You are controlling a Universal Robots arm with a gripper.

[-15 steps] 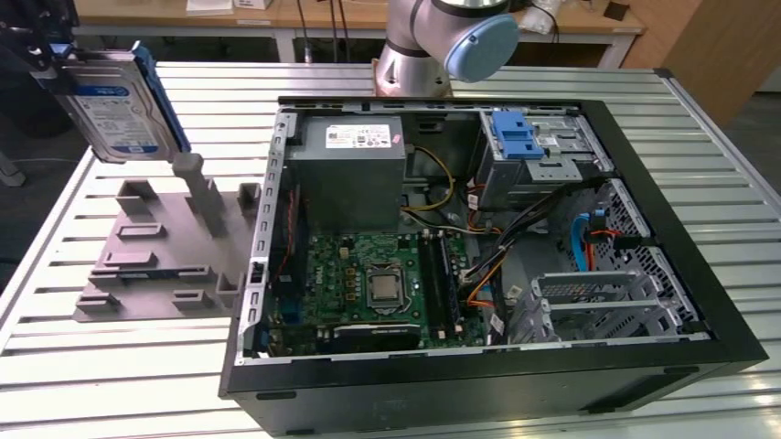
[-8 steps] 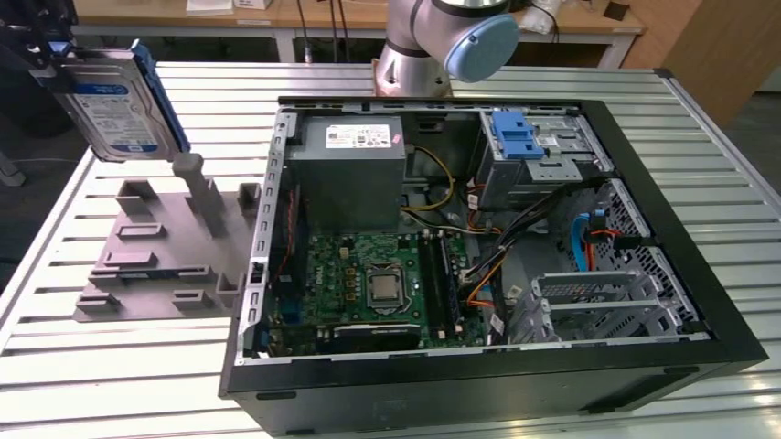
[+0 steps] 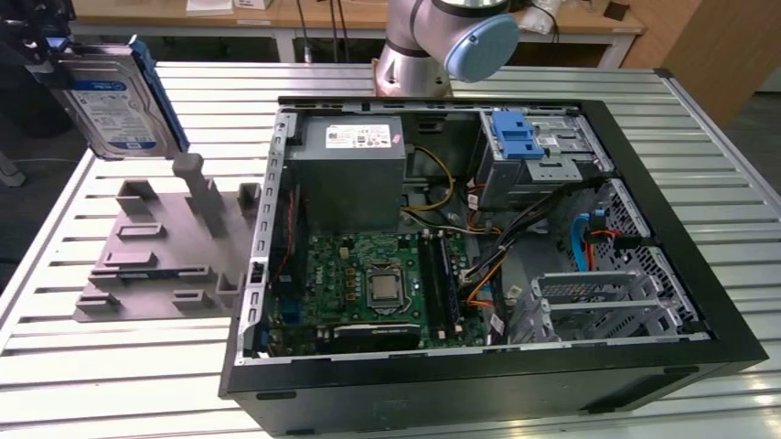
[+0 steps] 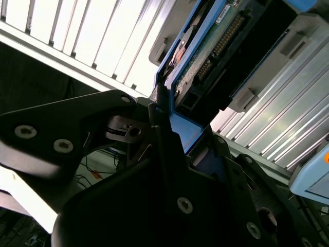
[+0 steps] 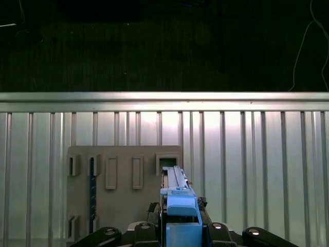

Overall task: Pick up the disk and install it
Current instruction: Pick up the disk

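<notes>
Gripper [image 3: 51,64] clamps disk [image 3: 120,105], held on edge in air over grey fixture [image 3: 153,242]; open case [image 3: 690,238] just beside, toward exterior view's right; drive cage [image 3: 537,151] inside it.

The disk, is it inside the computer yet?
No, the tool holds the disk up in the air above the grey holder, beside the open computer.
</notes>
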